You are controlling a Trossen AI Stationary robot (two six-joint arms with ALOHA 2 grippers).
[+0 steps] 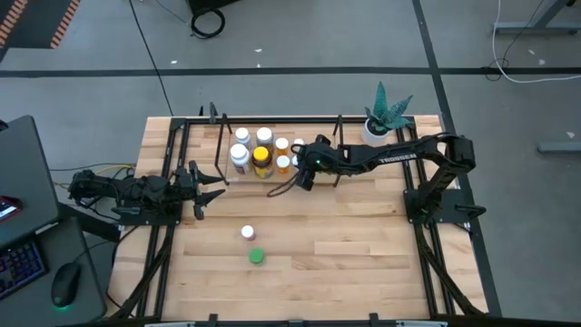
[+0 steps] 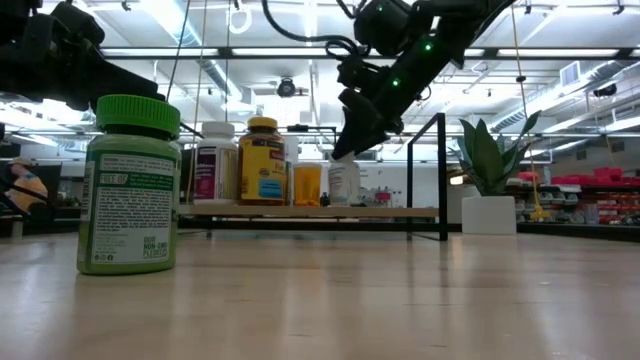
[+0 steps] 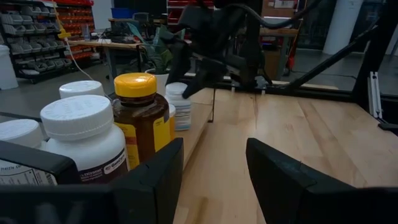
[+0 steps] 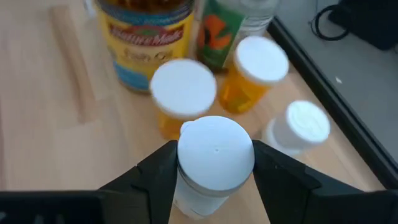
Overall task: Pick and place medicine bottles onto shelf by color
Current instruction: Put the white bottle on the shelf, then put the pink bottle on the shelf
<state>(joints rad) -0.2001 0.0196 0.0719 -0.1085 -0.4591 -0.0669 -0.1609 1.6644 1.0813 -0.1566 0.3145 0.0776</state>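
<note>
Placing a white bottle among its shelf-mates

Gripped just under its cap, the small white-capped white plastic bottle [image 4: 215, 163] sits between the right gripper [image 4: 214, 171] fingers, over the black-rod shelf with the light wood base [image 1: 221, 145], at its right end. It looks light, rigid and smooth-walled, so it could slip; holding below the cap seems soundest. Orange-bodied white-capped bottles [image 4: 184, 93] crowd just beside it, with the yellow-lidded amber bottle [image 2: 263, 160] farther along, leaving little room. The left gripper [image 1: 201, 184] waits beside the shelf's left end, fingers spread. On open table stand the green-capped bottle [image 1: 257, 256] and another white-capped one [image 1: 247, 232].
</note>
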